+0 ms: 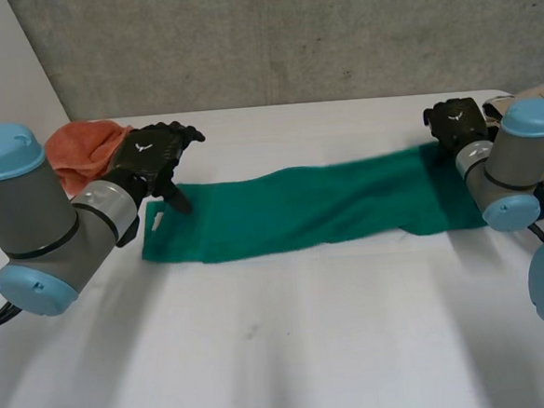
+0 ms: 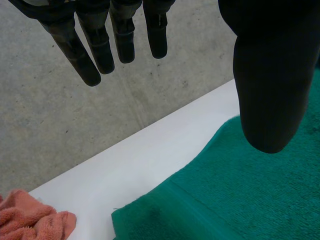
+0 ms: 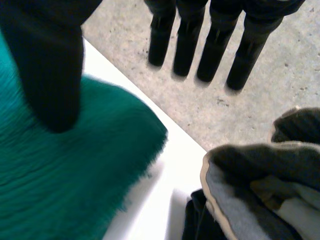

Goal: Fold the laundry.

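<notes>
Left hand [image 1: 152, 154] straight-fingered, right hand [image 1: 455, 121] likewise, over green towel [image 1: 319, 205]

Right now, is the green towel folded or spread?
Mostly spread: the green terry towel lies stretched as a long strip on the white table.

Left arm reaches forward, left hand [image 1: 152, 154] fingers straight, thumb held apart; right arm bent, right hand [image 1: 455, 124] fingers straight, thumb apart, both grasping nothing

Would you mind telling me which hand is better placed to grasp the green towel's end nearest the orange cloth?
Left. The left hand is open right at that end of the green towel, beside the orange cloth; the right hand, also open, is at the opposite end.
</notes>
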`<state>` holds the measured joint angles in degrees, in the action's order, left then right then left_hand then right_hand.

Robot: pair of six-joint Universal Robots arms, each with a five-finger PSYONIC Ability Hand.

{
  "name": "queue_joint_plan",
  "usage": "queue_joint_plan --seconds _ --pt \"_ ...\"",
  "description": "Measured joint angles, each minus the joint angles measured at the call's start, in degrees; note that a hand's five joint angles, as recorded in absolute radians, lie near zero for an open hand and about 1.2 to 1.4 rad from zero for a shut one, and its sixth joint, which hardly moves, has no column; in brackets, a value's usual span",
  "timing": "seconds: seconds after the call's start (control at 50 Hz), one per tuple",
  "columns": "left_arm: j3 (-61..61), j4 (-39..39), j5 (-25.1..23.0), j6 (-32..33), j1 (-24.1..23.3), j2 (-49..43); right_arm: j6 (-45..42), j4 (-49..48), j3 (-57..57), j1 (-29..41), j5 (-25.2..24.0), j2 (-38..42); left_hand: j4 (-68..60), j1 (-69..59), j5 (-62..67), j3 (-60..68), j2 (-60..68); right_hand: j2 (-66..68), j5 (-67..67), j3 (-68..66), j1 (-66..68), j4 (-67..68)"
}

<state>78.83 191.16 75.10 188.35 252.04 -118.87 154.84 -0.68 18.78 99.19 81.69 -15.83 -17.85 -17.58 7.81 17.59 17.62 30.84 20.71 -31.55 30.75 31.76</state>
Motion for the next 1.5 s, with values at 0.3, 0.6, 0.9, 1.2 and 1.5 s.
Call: queue_joint_plan --seconds 0.3,0.6,0.9,1.2,1.5 --pt "0.5 -0.1 0.2 -0.1 -0.3 0.6 -3.3 7.5 6.5 0.2 6.9 -11.5 0.0 0.1 0.0 0.0 0.0 -19.0 -18.2 19.7 -18.0 -19.7" --pt "1.4 -0.1 0.3 0.0 -0.9 1.9 -5.0 25.4 35.3 -5.5 1.9 -34.3 1.0 0.1 -1.6 -0.7 -0.8 -6.6 -5.5 7.0 -6.1 -7.0" --pt "1.7 -0.2 0.5 0.0 -1.3 1.5 0.9 0.5 50.9 -8.0 -5.9 -31.5 1.0 0.1 -1.6 -0.7 -0.8 -2.8 -2.0 3.5 -2.5 -3.4" --pt "2.6 -0.1 0.6 0.1 -1.4 1.6 -1.5 0.3 47.8 -8.9 -4.2 -28.4 1.0 0.1 -1.6 -0.7 -0.8 36.8 35.5 -36.4 32.4 36.6" --pt "3.3 -0.2 1.1 0.1 -1.8 2.2 -6.6 0.4 49.6 -8.9 -2.6 -30.1 1.0 0.1 -1.6 -0.7 -0.8 36.8 35.5 -36.4 32.4 36.6"
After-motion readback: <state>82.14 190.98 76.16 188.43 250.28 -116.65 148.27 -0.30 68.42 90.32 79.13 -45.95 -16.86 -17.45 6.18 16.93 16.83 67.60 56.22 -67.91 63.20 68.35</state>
